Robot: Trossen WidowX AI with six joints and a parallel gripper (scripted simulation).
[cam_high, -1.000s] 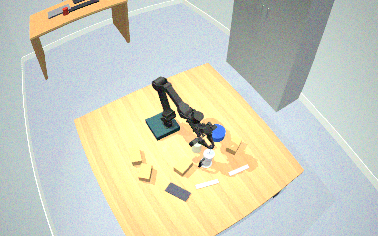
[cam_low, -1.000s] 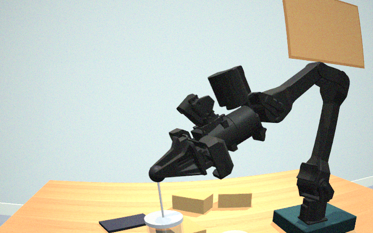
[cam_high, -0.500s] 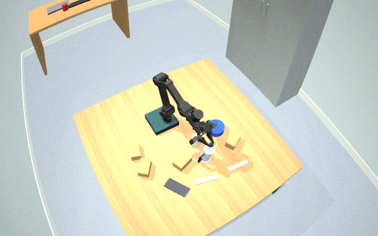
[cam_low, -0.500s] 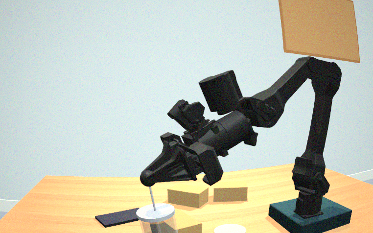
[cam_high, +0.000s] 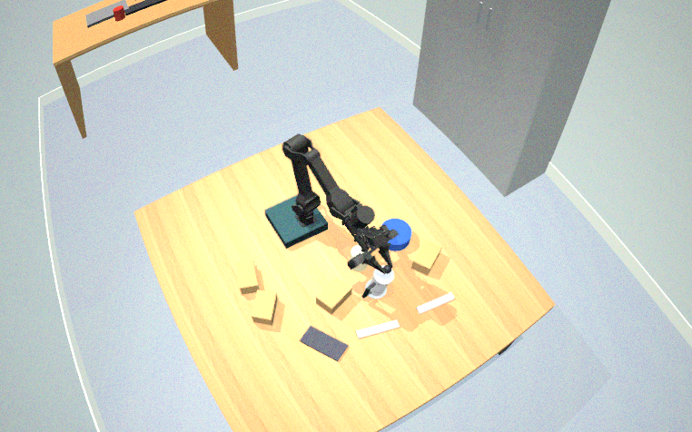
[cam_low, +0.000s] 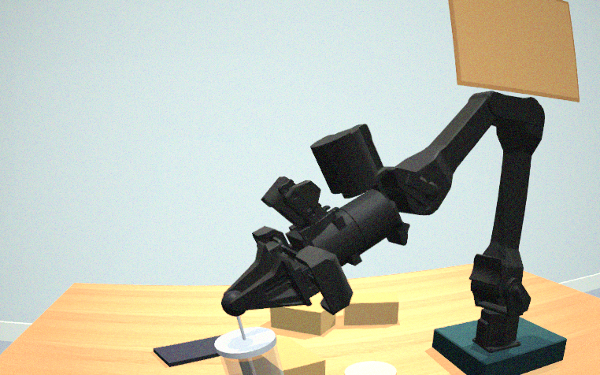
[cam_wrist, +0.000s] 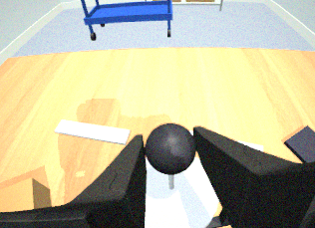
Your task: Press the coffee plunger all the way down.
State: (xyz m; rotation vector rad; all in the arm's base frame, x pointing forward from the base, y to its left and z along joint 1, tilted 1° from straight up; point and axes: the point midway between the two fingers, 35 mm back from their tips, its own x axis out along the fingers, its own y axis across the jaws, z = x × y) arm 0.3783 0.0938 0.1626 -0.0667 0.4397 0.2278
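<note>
The tool [cam_wrist: 169,150] gripped the plunger knob [cam_wrist: 169,148], smooth and round, likely slippery. The press [cam_low: 246,350] looked light and tippable, so a straight-down push suited.

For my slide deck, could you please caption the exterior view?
Gripper clamps the plunger knob, a short rod showing above the press lid.

On the light wood table [cam_high: 203,241], the black arm [cam_high: 316,171] stands on a teal base plate [cam_high: 279,220]. Beside it sit a blue disc [cam_high: 400,230], white strips [cam_high: 378,328] and a dark slate card [cam_high: 324,343].
</note>
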